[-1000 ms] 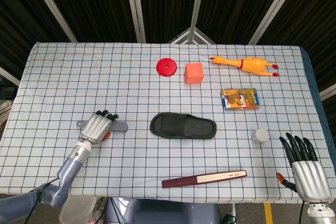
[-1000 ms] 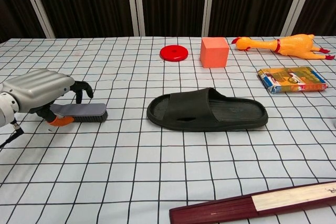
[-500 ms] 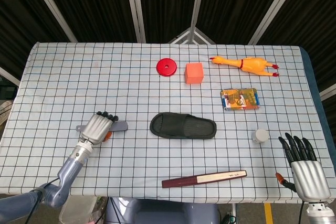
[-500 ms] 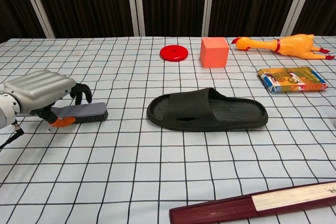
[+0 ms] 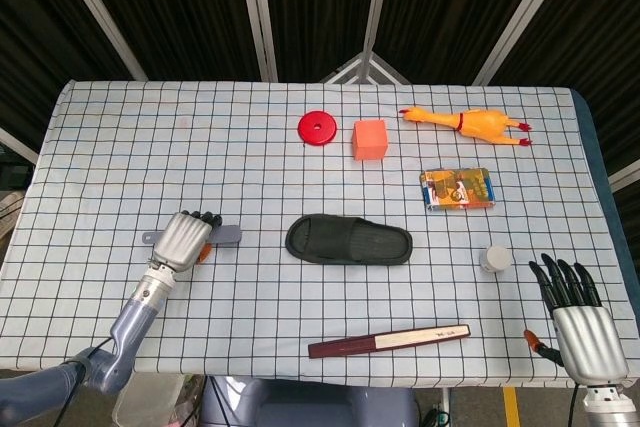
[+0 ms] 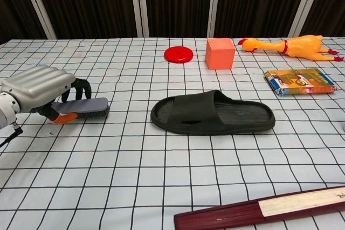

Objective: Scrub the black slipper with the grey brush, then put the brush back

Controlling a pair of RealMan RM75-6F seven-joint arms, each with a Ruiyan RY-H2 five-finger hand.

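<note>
The black slipper [image 5: 348, 240] [image 6: 213, 112] lies flat, sole down, near the middle of the checked table. To its left my left hand [image 5: 185, 239] [image 6: 36, 87] grips the grey brush [image 5: 228, 235] [image 6: 82, 106]. Its fingers curl over the brush's back and the thumb sits underneath. The brush's bristle end points toward the slipper and rides slightly above the cloth, about a hand's width short of the slipper's toe. My right hand [image 5: 580, 315] hovers at the table's near right edge, holding nothing, with its fingers spread; the chest view does not show it.
A red disc [image 5: 317, 128], an orange cube [image 5: 369, 139] and a rubber chicken [image 5: 470, 123] stand along the far side. A snack packet [image 5: 457, 188] and a small white cylinder [image 5: 494, 258] lie right of the slipper. A closed folding fan [image 5: 390, 340] lies by the front edge.
My left hand has closed tighter on the brush and raised it a little off the cloth. The slipper and my right hand have stayed put.
</note>
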